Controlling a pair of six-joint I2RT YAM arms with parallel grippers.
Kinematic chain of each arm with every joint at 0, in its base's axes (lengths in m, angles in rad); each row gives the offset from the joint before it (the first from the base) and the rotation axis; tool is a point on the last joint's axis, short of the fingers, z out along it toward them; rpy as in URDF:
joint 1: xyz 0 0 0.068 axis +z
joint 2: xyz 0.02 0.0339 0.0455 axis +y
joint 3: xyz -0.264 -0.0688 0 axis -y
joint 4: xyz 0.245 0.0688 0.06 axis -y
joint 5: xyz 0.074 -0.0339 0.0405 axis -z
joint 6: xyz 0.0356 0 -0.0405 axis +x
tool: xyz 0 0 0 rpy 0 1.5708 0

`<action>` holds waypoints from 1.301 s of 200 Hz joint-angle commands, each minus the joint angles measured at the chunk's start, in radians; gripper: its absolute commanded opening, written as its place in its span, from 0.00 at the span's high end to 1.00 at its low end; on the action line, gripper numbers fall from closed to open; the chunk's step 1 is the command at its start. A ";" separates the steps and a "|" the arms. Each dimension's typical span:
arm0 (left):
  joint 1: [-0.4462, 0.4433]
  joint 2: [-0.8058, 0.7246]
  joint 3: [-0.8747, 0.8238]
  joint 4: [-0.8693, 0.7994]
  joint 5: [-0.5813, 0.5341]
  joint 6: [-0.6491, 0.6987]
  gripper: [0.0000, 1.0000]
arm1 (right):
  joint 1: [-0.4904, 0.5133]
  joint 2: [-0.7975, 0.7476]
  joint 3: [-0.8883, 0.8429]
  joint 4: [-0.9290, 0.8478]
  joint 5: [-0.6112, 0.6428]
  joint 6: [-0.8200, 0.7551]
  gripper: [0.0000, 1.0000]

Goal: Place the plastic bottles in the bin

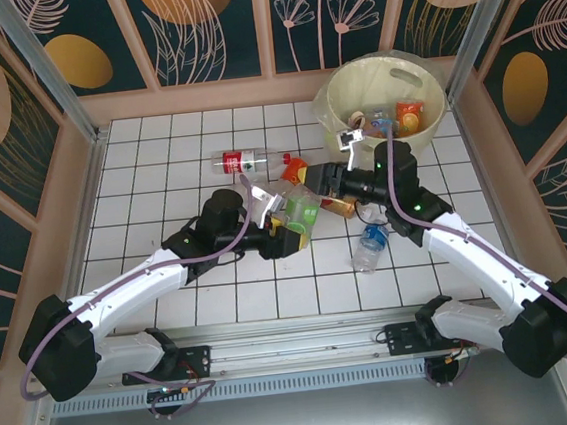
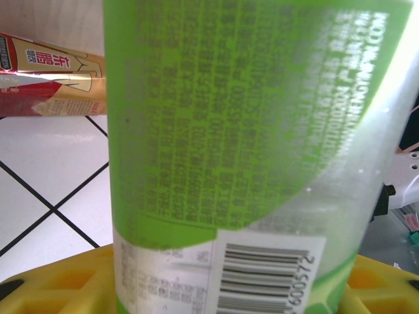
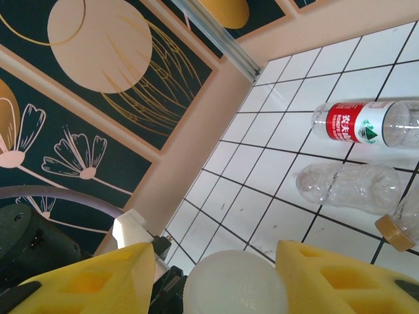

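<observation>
The green-labelled bottle (image 2: 249,144) lies closest to the left wrist camera, its printed label and barcode facing the lens; the left gripper (image 2: 222,291) is clamped on it, one yellow finger (image 2: 59,284) on each side at the barcode end; in the top view this bottle is near the centre of the white tiled table (image 1: 160,184), well apart from the bin (image 1: 366,79). The bin stands at the far right corner of the table; inside it lie several bottles, among them an orange bottle (image 1: 410,115) and a blue-labelled bottle (image 1: 380,121). Four bottles lie loose on the tiles: a red-labelled clear bottle (image 1: 243,160) on its side beyond both grippers; an orange-labelled bottle (image 1: 294,167) just beside the right gripper (image 3: 226,275); a brown bottle (image 1: 339,205) on the near side of that gripper; a blue-banded clear bottle (image 1: 369,248) near the right forearm. The right wrist view adds an unlabelled clear bottle (image 3: 347,186) just beside the red-labelled one. The right gripper has its yellow fingers on either side of a round white cap (image 3: 236,291); whether they press on it cannot be told.
</observation>
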 commanded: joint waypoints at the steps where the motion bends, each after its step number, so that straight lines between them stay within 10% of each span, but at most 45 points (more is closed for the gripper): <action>1: -0.005 -0.005 0.010 0.031 0.018 0.027 0.42 | 0.007 0.004 0.037 0.010 0.004 -0.017 0.52; 93: -0.005 -0.011 0.004 0.026 -0.004 0.036 0.40 | 0.037 0.031 0.059 -0.013 0.021 -0.037 0.66; 140: -0.005 -0.047 0.009 0.027 -0.070 0.037 0.02 | 0.036 0.003 0.125 -0.101 0.104 -0.114 0.69; 260: -0.005 -0.335 -0.020 0.119 -0.255 0.300 0.01 | -0.043 -0.046 0.482 -0.243 0.507 -0.438 0.69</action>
